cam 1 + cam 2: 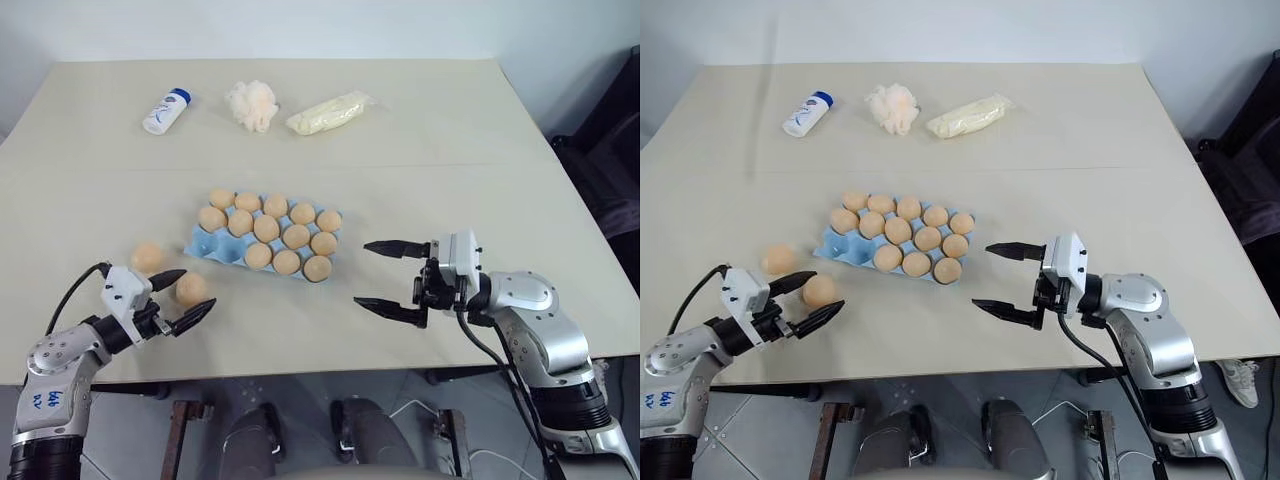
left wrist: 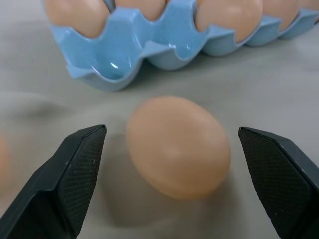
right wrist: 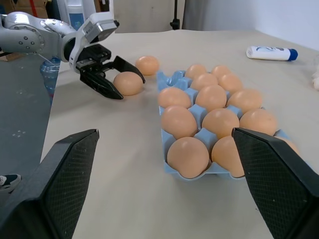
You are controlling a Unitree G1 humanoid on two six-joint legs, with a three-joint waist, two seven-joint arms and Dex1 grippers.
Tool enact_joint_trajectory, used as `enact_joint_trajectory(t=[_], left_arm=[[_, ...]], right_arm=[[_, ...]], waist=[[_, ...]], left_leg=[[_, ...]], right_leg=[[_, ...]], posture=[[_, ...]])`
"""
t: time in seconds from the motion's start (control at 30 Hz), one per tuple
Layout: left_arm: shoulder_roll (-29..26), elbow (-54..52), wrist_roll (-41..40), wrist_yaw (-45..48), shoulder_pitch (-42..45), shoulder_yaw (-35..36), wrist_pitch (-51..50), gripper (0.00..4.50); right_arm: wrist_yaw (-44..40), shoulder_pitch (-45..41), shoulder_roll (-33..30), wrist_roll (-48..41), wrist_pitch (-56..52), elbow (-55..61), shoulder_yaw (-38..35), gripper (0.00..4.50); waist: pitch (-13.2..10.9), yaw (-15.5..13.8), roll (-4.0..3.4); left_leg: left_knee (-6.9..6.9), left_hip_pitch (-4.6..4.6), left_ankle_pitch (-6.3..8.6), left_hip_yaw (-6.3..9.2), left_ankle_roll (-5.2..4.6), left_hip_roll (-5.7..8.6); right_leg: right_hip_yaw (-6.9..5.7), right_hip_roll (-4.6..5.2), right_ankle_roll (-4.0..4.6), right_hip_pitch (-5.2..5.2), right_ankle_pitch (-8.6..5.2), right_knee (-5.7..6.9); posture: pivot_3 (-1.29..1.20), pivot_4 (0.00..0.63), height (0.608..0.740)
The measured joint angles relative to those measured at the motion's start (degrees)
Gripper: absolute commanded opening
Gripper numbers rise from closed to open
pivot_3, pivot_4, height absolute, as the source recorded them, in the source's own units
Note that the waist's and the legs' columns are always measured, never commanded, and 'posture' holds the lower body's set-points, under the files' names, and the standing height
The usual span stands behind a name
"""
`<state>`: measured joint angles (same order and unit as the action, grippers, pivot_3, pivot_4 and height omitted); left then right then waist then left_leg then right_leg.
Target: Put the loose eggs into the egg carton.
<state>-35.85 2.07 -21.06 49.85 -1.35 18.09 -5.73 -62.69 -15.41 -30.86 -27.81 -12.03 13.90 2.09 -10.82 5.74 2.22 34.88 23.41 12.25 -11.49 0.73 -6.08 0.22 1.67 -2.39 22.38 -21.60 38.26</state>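
The egg carton [image 1: 262,241] lies flat near the middle of the bench [image 1: 420,140], its light-blue cups almost all filled with tan eggs. At the carton's left end, the corner cups nearest the robot sit empty, as the left wrist view shows close up.

Two loose eggs lie on the bench left of the carton. One loose egg [image 1: 190,288] rests between the spread jaws of the left gripper [image 1: 182,298]; one finger [image 2: 75,169] stands on each side of it, with a gap visible on both sides, so the jaws do not pinch it. The gripper sits low over the bench, though whether its fingertips touch the surface is hard to tell. The other loose egg [image 1: 147,257] lies a little farther back and to the left, just beside the gripper's wrist body.

The right gripper [image 1: 385,278] hovers to the right of the carton, pointing toward it, its jaws spread wide and holding nothing.

Along the far side of the bench lie a white bottle with a blue cap [image 1: 166,111], a fluffy cream puff [image 1: 251,105] and a pale yellow wrapped packet [image 1: 329,113].
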Motion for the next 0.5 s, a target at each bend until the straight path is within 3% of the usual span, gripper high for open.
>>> enact_joint_trajectory(t=[0.1,0.23,0.5], left_arm=[[0.9,1.2,0.3,-1.2,0.6,0.0,1.7,3.96],[1.3,1.1,-0.2,-1.5,0.8,0.0,2.8,2.77],[-0.1,-3.6,-5.0,-0.1,2.3,0.6,-2.3,2.77]], right_arm=[[0.9,0.4,0.3,0.0,-0.5,0.7,0.3,4.50],[1.7,1.0,0.8,0.0,-0.5,1.6,1.4,4.50],[2.5,1.5,0.8,0.2,-0.5,1.6,2.0,4.50]], waist=[[0.0,-0.2,0.00],[0.0,-0.4,0.00],[0.0,-1.0,0.00]], left_leg=[[0.06,0.00,0.02,0.00,-0.03,-0.01],[0.11,-0.01,0.05,0.00,-0.06,0.00],[0.14,-0.01,0.05,0.00,-0.05,0.00]], right_leg=[[0.01,0.01,0.00,-0.01,0.00,0.03],[0.01,0.02,-0.01,-0.03,0.01,0.08],[0.00,0.02,-0.01,-0.03,0.01,0.14]], posture=[[0.00,0.150,0.740],[0.00,0.150,0.740],[0.00,0.150,0.740]])
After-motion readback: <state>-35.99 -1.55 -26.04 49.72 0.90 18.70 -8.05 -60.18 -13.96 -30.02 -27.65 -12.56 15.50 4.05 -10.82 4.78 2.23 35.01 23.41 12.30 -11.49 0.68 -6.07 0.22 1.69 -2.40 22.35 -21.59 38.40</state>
